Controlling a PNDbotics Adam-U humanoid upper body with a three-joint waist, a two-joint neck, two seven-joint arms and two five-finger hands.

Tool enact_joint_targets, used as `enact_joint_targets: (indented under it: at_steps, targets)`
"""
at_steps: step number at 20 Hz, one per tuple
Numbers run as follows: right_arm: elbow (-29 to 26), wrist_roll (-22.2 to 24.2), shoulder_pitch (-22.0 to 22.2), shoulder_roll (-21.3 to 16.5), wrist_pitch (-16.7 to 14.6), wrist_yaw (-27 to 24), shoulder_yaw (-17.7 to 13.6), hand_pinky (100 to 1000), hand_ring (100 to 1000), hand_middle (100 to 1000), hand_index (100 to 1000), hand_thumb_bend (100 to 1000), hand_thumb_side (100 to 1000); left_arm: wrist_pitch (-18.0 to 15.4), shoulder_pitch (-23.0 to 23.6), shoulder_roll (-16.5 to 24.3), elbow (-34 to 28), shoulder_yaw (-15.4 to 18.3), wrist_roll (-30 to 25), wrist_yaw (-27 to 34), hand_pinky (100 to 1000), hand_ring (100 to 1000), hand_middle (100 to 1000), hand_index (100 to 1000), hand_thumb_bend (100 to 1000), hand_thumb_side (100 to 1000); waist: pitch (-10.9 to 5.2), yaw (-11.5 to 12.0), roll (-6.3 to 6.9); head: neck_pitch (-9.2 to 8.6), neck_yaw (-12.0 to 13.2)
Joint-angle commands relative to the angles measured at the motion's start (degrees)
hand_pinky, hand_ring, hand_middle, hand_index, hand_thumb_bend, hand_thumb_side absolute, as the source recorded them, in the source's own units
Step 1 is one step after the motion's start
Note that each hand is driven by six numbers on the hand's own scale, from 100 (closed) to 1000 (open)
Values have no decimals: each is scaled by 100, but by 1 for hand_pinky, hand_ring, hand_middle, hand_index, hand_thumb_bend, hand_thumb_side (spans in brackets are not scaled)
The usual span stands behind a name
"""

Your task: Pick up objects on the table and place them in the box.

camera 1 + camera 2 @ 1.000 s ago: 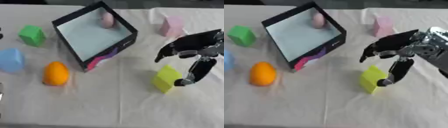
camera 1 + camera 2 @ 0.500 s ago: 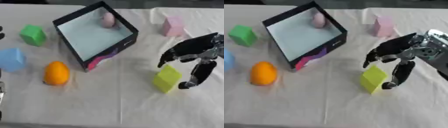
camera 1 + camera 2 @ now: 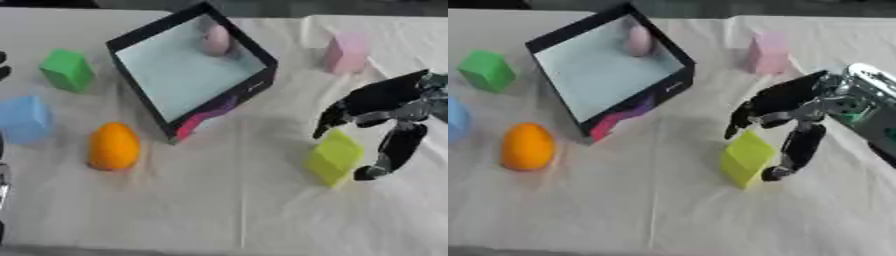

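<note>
Yellow-green block (image 3: 334,157) sits near-right on the cloth; my right hand (image 3: 385,107) arches over it, fingers spread, gripping nothing yet. Grasp step: close around it next, then carry far-left into the black box (image 3: 140,41).

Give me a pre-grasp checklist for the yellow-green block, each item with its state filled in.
1. Right hand over the yellow-green block, fingers on one side, thumb on the other: ok.
2. Fingers closed on the block: not ok, hand open.
3. Block lifted off the table: not ok.
4. Contact between thumb and block: cannot tell.
5. Box open with room beside the pink egg: ok.
6. Path from block to box free of objects: ok.
</note>
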Motion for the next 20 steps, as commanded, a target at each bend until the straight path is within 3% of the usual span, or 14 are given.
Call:
enact_joint_targets:
  at_steps: [1,6,7,9,11,15,20]
  targets:
    - [180,-128,-21,19,-34,196,-24,852,810,796,884,457,368,-12,-86,112,-101,12,-32,22,822,777,799,807,157,723,-57,17,-30,-31,-15]
    - [494,-510,46,228,-111,438,-23,828,780,759,861,453,344,-6,-91,99,-100,3,-44,29,822,778,798,806,153,726,-48,30,-16,-96,-24]
    - [546,-600,57,262,-126,486,-15,816,769,746,850,448,314,-4,-90,98,-99,-3,-51,29,822,778,798,806,152,726,-48,30,-14,-109,-30]
    - [631,-885,79,317,-106,567,-30,756,688,640,754,414,123,-2,-90,95,-100,-7,-64,28,822,779,799,805,152,726,-50,32,-8,-124,-39]
    - [599,-1377,96,301,72,592,-75,696,596,546,651,416,100,-5,-86,97,-100,4,-54,35,822,779,799,805,153,726,-56,34,-10,-112,-46]
    - [-124,-1841,137,-27,475,17,-410,684,569,518,614,276,100,-27,-74,104,-119,53,-9,52,823,780,800,805,156,722,-67,18,-23,-109,-16]
    - [-1348,-1409,-94,-537,849,-802,-1163,700,594,540,644,328,115,-29,-65,124,-124,67,10,52,823,781,801,805,157,722,-95,0,-53,-90,18]
